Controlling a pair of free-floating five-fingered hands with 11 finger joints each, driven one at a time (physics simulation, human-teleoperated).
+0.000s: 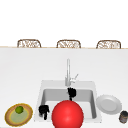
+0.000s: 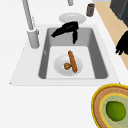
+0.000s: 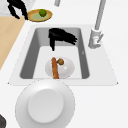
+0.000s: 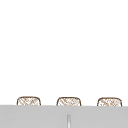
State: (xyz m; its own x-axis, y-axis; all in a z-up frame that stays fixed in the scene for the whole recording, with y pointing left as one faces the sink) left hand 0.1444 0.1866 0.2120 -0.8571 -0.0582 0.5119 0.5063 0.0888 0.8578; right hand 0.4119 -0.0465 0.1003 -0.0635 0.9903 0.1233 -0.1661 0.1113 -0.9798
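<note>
Black right hand [image 2: 65, 29] hovers with relaxed, empty fingers; below its fingertips lies a sausage [image 2: 72, 61] on a white plate [image 2: 60, 68]. Left hand [image 1: 44, 111] hangs with fingers drooping, released.

Red ball [image 1: 67, 114] cut off by front view's lower edge, hiding sink [image 1: 45, 93] floor and small plate [image 2: 60, 67] there. Dark jar [image 1: 123, 116] clipped at right edge, label unreadable. Woven plate [image 2: 100, 100] cut by left side view's corner. Faucet [image 3: 100, 15] top cropped. Round brown item [image 3: 60, 61] beside sausage [image 3: 54, 68] too small to identify.
</note>
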